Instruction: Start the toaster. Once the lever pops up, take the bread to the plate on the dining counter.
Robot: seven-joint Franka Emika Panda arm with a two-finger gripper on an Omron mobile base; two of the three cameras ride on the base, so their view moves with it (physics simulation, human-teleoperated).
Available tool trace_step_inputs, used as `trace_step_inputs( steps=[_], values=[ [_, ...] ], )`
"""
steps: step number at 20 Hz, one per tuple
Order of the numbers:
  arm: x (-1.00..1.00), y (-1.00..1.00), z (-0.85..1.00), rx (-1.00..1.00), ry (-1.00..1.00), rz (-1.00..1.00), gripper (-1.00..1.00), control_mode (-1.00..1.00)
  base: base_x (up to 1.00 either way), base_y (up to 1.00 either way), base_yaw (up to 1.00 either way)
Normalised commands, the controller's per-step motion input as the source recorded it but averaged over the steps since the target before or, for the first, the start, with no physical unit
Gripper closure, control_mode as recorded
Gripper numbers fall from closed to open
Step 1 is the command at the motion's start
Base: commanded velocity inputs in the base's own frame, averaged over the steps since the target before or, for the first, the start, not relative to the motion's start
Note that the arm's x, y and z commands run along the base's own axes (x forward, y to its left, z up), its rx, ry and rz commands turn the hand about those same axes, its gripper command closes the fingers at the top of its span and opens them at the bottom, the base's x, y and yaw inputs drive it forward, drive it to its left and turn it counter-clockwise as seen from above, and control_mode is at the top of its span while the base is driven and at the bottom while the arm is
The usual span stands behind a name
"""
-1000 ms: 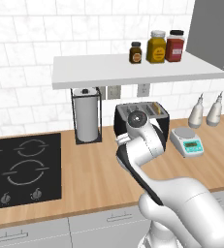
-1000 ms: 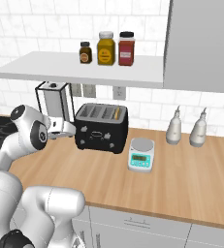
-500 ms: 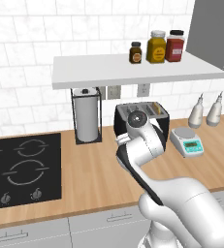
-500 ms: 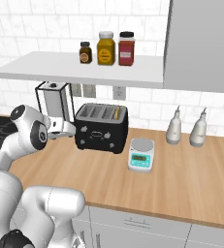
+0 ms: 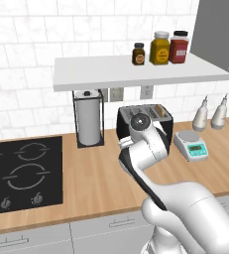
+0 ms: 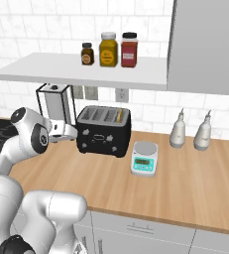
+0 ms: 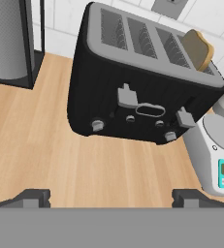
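The black four-slot toaster [image 7: 133, 87] stands on the wood counter by the tiled wall, also seen from the base cameras [image 5: 164, 125] [image 6: 103, 133]. A tan bread slice [image 7: 198, 48] sticks up from its rightmost slot [image 5: 160, 110] [image 6: 119, 115]. Two grey levers [image 7: 127, 96] sit on the toaster's face. My gripper [image 7: 111, 197] is open, a short way in front of that face with bare counter between; it is just left of the toaster [image 6: 71, 133] in the right base view. The plate and the dining counter are out of view.
A paper towel holder [image 5: 88, 121] [image 7: 9, 41] stands left of the toaster. A small white scale [image 5: 191, 144] [image 6: 144, 158] sits to its right, with two pale bottles [image 6: 190, 131] beyond. The black hob [image 5: 22, 173] is far left. A shelf with jars [image 5: 160, 47] hangs above.
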Motion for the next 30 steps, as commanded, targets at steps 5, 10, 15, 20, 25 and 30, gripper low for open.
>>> trace_step_inputs(
  steps=[5, 10, 15, 20, 25, 30],
  values=[
    [0.0, 0.0, 0.0, 0.0, 0.0, 0.0, -1.0, -1.0, 0.0, 0.0, 0.0],
    [0.0, 0.0, 0.0, 0.0, 0.0, 0.0, -1.0, -1.0, 0.0, 0.0, 0.0],
    [0.0, 0.0, 0.0, 0.0, 0.0, 0.0, -1.0, -1.0, 0.0, 0.0, 0.0],
    [0.0, 0.0, 0.0, 0.0, 0.0, 0.0, -1.0, -1.0, 0.0, 0.0, 0.0],
    [0.0, 0.0, 0.0, 0.0, 0.0, 0.0, -1.0, -1.0, 0.0, 0.0, 0.0],
    [0.0, 0.0, 0.0, 0.0, 0.0, 0.0, -1.0, -1.0, 0.0, 0.0, 0.0]
  ],
)
